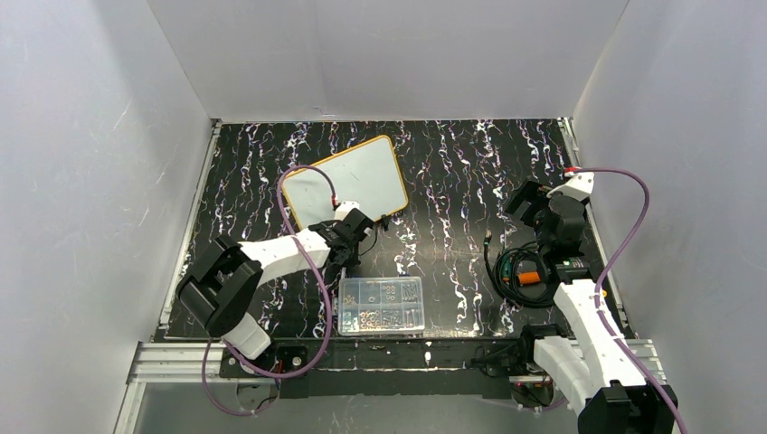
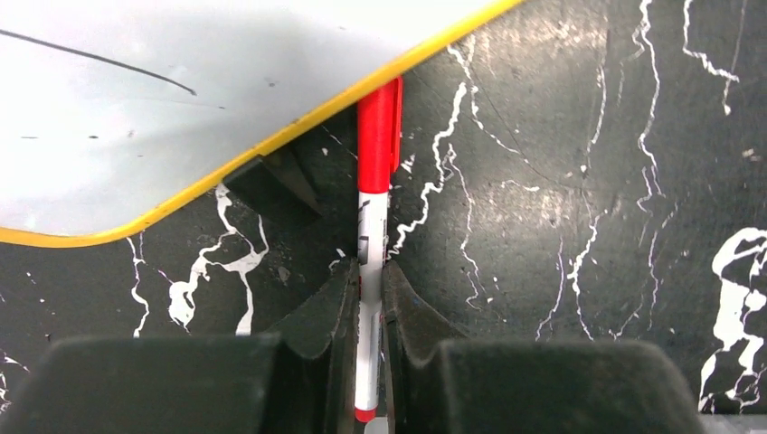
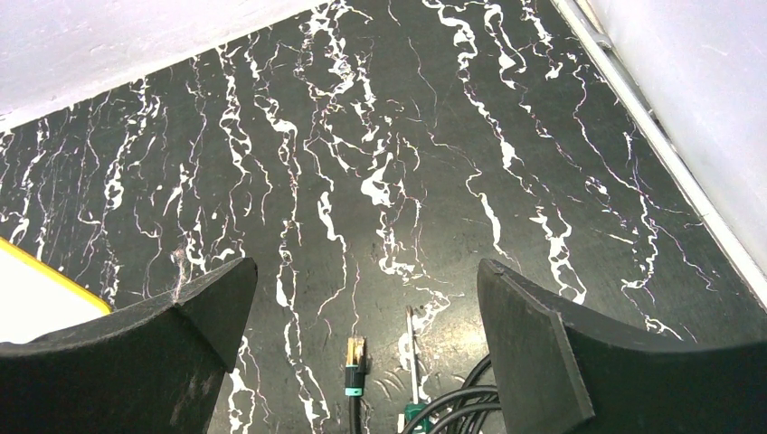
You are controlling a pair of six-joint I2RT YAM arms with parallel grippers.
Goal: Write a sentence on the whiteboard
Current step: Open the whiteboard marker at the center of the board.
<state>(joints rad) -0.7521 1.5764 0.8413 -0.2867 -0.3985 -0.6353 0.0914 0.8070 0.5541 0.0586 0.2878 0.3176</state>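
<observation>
The whiteboard (image 1: 348, 181), white with an orange-yellow rim, lies tilted at the back left of the table. No sentence is in view on it. The left wrist view shows only a thin dark stroke on the whiteboard (image 2: 181, 90). A marker (image 2: 373, 226) with a white barrel and a red cap lies on the table, its cap end reaching under the board's near edge. My left gripper (image 1: 355, 231) (image 2: 366, 276) is shut on the marker's barrel, just in front of the board. My right gripper (image 1: 534, 201) (image 3: 366, 271) hangs open at the right, holding nothing.
A clear compartment box (image 1: 382, 306) of small parts sits near the front edge, right of the left arm. A coiled black cable (image 1: 523, 271) lies under the right arm, with its plug (image 3: 355, 362) and a thin screwdriver (image 3: 412, 348) on the table beside it.
</observation>
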